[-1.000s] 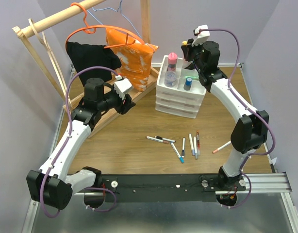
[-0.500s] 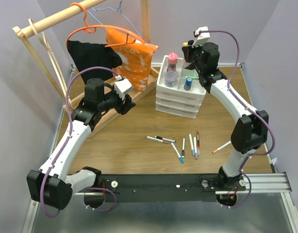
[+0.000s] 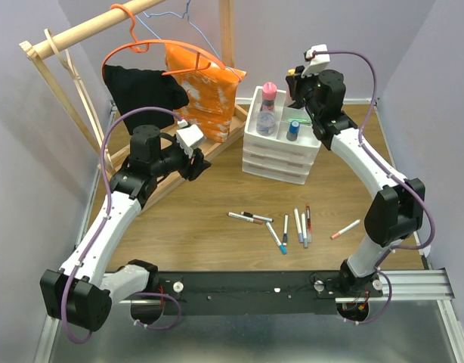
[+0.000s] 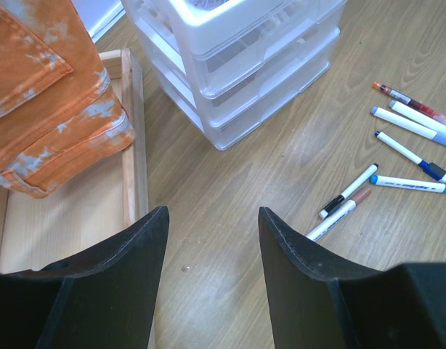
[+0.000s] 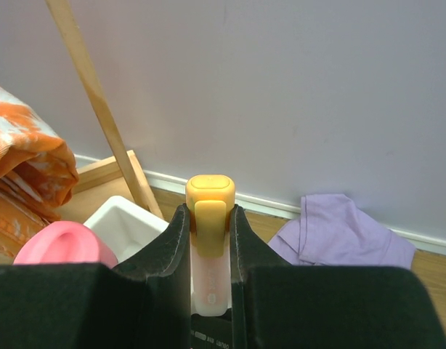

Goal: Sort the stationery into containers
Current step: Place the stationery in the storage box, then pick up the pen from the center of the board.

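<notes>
While the right tool [image 3: 295, 77] hangs above the far right end of the organiser [image 3: 279, 157], its jaws are nipped narrow on a highlighter [image 5: 210, 190]. From the wrist view the highlighter stands upright between the 2 fingers [image 5: 181, 240], yellow cap on top and pale pink barrel below, touching both of them. Behind it are the wall and a purple cloth [image 5: 339, 231] on the floor by the skirting.

The tray [image 3: 255, 102] on top of the organiser holds a pink-capped bottle [image 3: 268, 91] at its far left and a blue-capped bottle [image 3: 292, 130] nearer the front. I cannot tell from here which compartment the highlighter is over.

The left tool [image 4: 212, 218] hovers above the bench [image 3: 194, 227], just beside the base of the wooden rack [image 3: 81, 30], jaws spread wide with nothing between them. An orange bag [image 4: 41, 94] hangs just behind it.

On the bench, in front of the organiser and well apart from it, lie 7 pens [image 3: 285, 229] in a loose scatter. 1 more pen [image 3: 345, 229], orange-tipped, lies off to their right near the right arm.
</notes>
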